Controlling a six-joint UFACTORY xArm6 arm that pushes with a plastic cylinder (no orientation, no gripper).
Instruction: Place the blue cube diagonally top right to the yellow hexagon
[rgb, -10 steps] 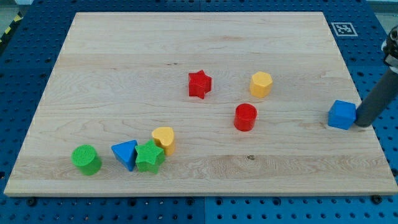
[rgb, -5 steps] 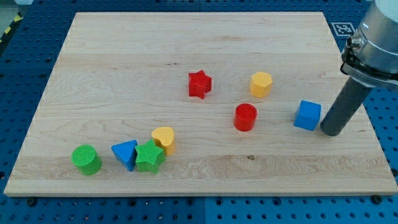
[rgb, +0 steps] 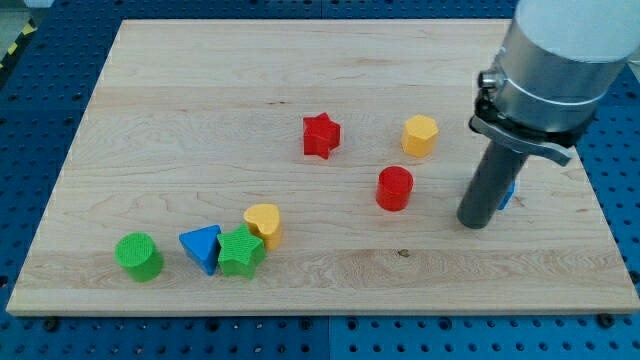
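The yellow hexagon (rgb: 420, 135) sits right of the board's middle. The blue cube (rgb: 509, 193) lies to its lower right and is mostly hidden behind my rod; only a sliver shows at the rod's right side. My tip (rgb: 475, 223) rests on the board just left of and below the cube, to the right of the red cylinder (rgb: 395, 188). I cannot tell whether the tip touches the cube.
A red star (rgb: 321, 135) lies left of the hexagon. At the lower left are a yellow heart (rgb: 263, 222), a green star (rgb: 240, 252), a blue triangle (rgb: 202, 246) and a green cylinder (rgb: 138, 257). The wooden board (rgb: 300, 60) ends well to the right of the rod.
My tip has moved left across the board's right side, pushing the blue cube left. The rod now stands in front of the cube and hides most of it.
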